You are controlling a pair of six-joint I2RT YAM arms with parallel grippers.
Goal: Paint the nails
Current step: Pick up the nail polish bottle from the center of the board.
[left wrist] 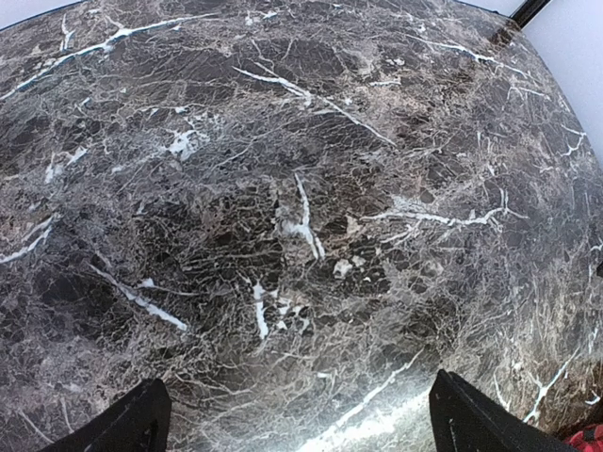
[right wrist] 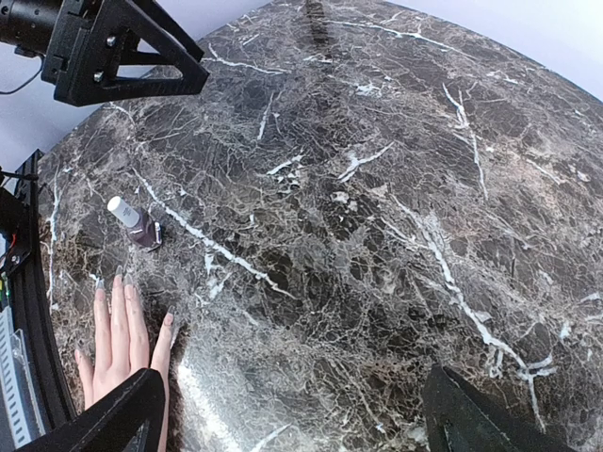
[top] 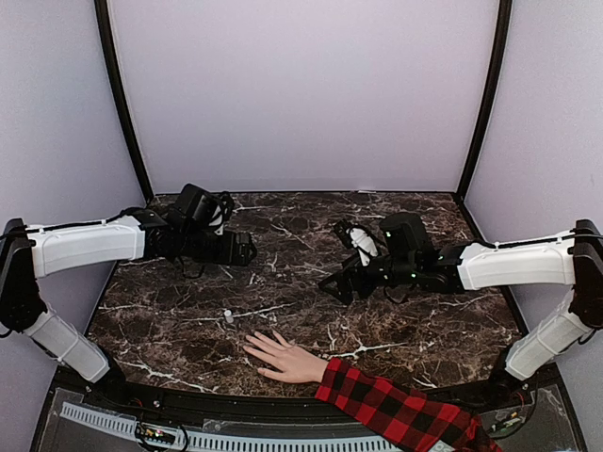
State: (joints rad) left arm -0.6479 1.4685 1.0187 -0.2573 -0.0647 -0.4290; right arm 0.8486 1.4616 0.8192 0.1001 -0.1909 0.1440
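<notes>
Two arms reach inward over a dark brown marble-patterned table point(top: 301, 311), veined in white and glossy enough to show a pale glare in both wrist views. The table sits in a booth of plain lilac-grey walls point(top: 301, 94) with black corner posts point(top: 121, 104). The left gripper point(left wrist: 301, 414) hangs over the left half of the tabletop. Its fingers are spread wide with only bare marble between them. The right gripper point(right wrist: 292, 405) is over the right half, turned toward the centre, its fingers likewise wide apart and holding nothing. At the near edge, between the two arm bases, a pale hand point(top: 283, 356) lies palm down on the marble with its fingers spread toward the left. A red-and-black plaid sleeve point(top: 396, 405) runs off over the table's front rim. The nails point(right wrist: 120, 278) show in the right wrist view as small greyish tips (too small to judge any polish). Just beyond the fingertips stands a small polish bottle point(right wrist: 137, 224) with a white cap, upright, apart from the hand and well apart from both grippers.
</notes>
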